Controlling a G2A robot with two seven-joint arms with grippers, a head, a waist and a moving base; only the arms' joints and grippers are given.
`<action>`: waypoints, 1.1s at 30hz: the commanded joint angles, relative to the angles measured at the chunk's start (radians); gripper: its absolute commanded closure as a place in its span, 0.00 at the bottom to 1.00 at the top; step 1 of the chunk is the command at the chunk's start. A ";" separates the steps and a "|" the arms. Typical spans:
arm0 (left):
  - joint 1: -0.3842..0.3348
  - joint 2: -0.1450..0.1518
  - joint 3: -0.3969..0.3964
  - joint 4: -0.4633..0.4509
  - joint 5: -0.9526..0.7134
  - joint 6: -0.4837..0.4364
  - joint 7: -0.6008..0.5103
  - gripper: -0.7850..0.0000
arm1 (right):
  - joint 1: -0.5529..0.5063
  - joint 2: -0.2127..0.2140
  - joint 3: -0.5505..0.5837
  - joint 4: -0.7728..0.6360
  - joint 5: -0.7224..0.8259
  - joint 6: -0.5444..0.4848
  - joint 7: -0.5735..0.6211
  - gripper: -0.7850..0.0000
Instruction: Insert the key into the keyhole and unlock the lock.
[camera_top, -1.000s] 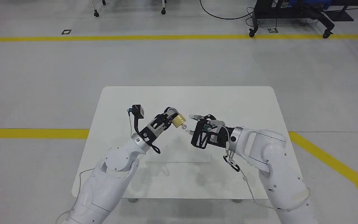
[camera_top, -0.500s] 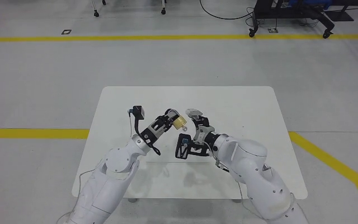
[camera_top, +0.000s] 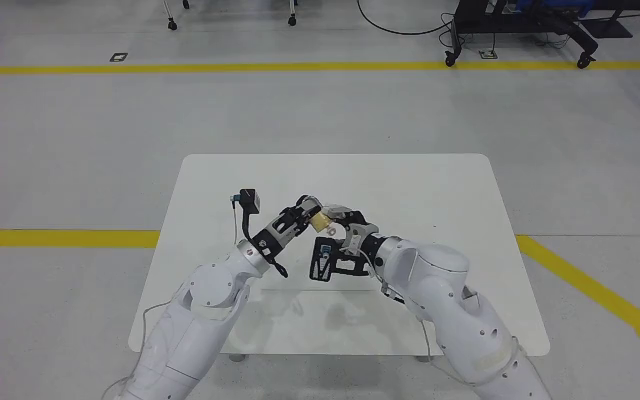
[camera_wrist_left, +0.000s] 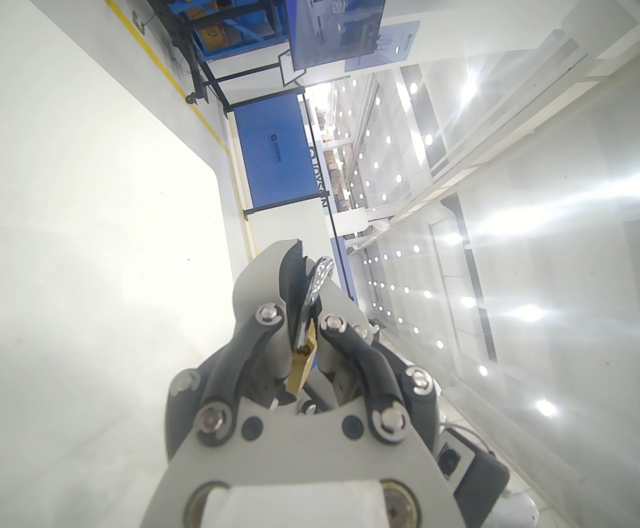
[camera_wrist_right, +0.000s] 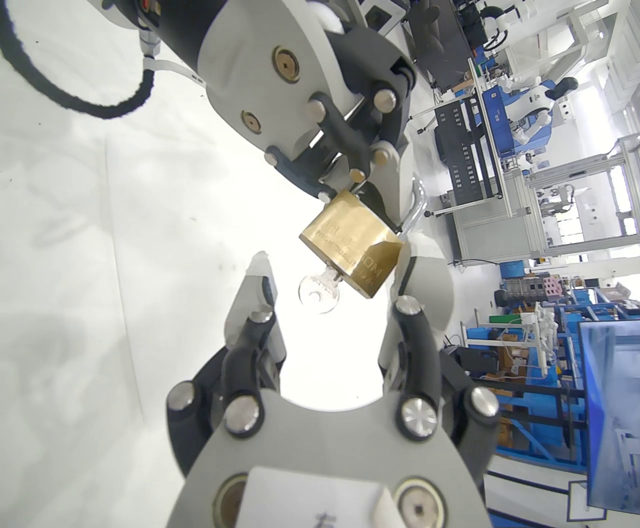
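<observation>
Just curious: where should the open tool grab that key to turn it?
Probably the key by its round bow, the only part outside the padlock; come from the keyhole end, in line with the blade, pinching its flat faces.

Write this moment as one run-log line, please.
left gripper: shut on brass padlock | key: inserted in padlock | right gripper: open, straddling key head, not gripping

The left gripper (camera_wrist_left: 311, 287) clamps a brass lock (camera_wrist_left: 301, 366), its silver shackle (camera_wrist_left: 320, 272) jutting past the tips, above a white table (camera_wrist_left: 100, 200). A blue panel (camera_wrist_left: 272, 150) stands beyond.
</observation>
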 joint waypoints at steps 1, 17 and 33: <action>-0.001 -0.001 0.000 0.001 0.002 0.003 -0.003 1.00 | 0.001 0.000 0.000 0.003 0.004 0.001 0.002 0.62; -0.002 -0.006 -0.003 0.001 0.012 0.010 -0.008 1.00 | 0.002 0.001 0.061 0.013 0.144 -0.014 -0.028 0.83; -0.065 -0.002 0.089 0.063 0.342 0.249 -0.068 1.00 | -0.062 0.028 0.207 -0.037 0.181 -0.013 -0.138 0.00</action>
